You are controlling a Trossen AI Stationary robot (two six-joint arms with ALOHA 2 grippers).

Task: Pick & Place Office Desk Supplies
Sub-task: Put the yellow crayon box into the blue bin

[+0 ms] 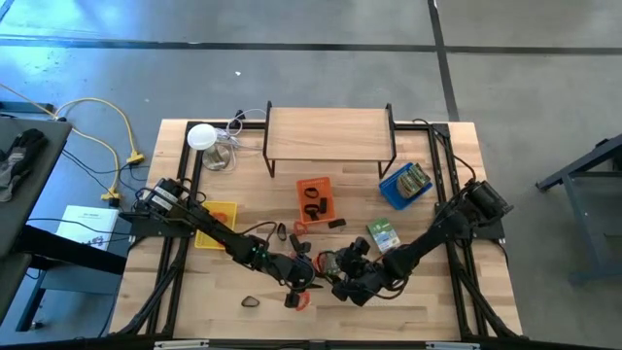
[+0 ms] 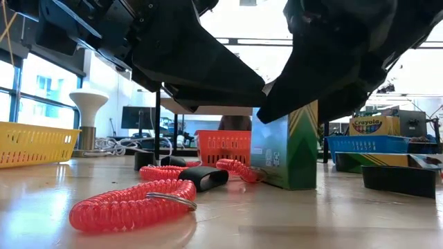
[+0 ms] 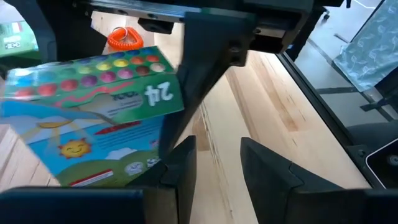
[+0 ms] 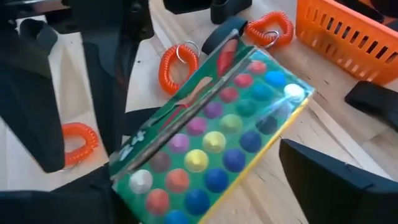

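A green crayon box (image 2: 285, 149) with coloured dots on its face (image 4: 211, 143) stands on its lower edge on the table near the front. My right gripper (image 1: 342, 279) is open wide, one finger on each side of the box. My left gripper (image 3: 217, 149) is open with only bare table between its fingers, and the box (image 3: 93, 118) is just outside one finger. Red-orange coil loops (image 2: 131, 204) (image 4: 177, 65) and a black clip (image 2: 202, 178) lie on the table around them. My left gripper has the box close against the outer side of one finger (image 3: 177, 165); I cannot tell whether they touch. My right gripper comes at the box slanting down from the table's right. A strip of table shows between one finger (image 4: 323, 180) and the box. The other finger is partly hidden.
An orange tray (image 1: 313, 185) with black pieces, a yellow tray (image 1: 228, 209) and a blue tray (image 1: 389, 190) with boxes stand farther back. A wooden shelf (image 1: 328, 131) and a white lamp (image 1: 201, 137) are at the far edge. Another green box (image 1: 382, 233) lies right of centre.
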